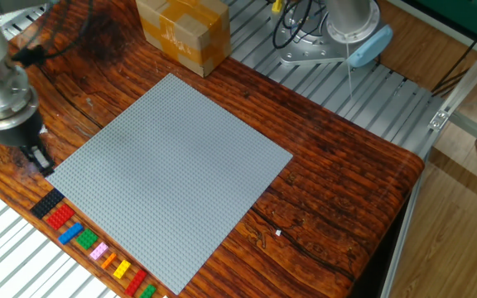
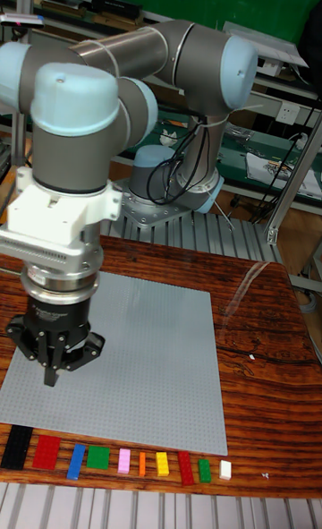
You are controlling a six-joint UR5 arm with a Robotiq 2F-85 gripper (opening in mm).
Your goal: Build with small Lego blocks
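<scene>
Overhead, the gripper (image 1: 38, 159) (image 2: 50, 370) hangs at the baseplate's (image 1: 176, 178) (image 2: 143, 368) nine o'clock corner in the fixed view, its dark fingers drawn together to a narrow tip with nothing between them. At six o'clock from it, along the wooden table's (image 1: 338, 174) (image 2: 259, 341) near edge, the small Lego blocks (image 1: 89, 242) (image 2: 116, 460) lie in one row, just beside the plate's border and apart from each other. In the tall view the row runs black, red, blue, green, pink, orange, yellow, red, green, white. All are tiny studded bricks, lying flat. The grey plate's whole top is bare. A cardboard box (image 1: 183, 33) stands at twelve o'clock, off the plate's far corner.
</scene>
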